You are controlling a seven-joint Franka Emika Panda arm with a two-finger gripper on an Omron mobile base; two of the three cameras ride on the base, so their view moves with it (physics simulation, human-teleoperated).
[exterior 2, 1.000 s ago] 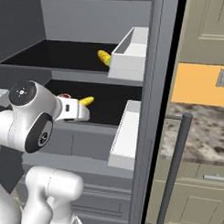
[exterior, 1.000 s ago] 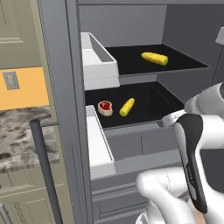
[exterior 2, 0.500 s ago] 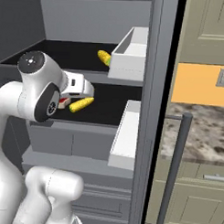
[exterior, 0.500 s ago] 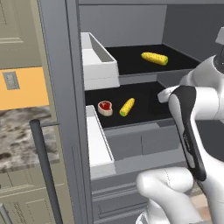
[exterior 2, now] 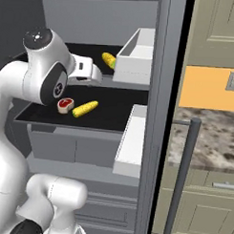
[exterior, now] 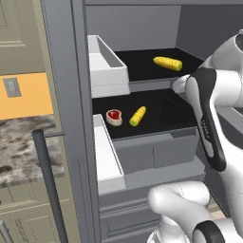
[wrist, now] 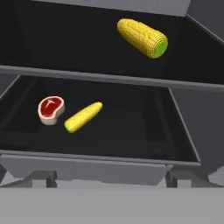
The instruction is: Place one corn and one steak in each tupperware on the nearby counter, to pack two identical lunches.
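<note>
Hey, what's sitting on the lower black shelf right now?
A steak and a corn cob lie side by side on the lower shelf; the arm hides its far end in the base views.

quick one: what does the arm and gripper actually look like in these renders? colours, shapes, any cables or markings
The arm is glossy white, built from rounded tubular links, with dark grey to black caps and bands at the joints; one long black strip runs down a link in the left base view. The white hand ends in the gripper, whose two small dark grey finger tips are blocky. No cables are visible, but small markings are.
</note>
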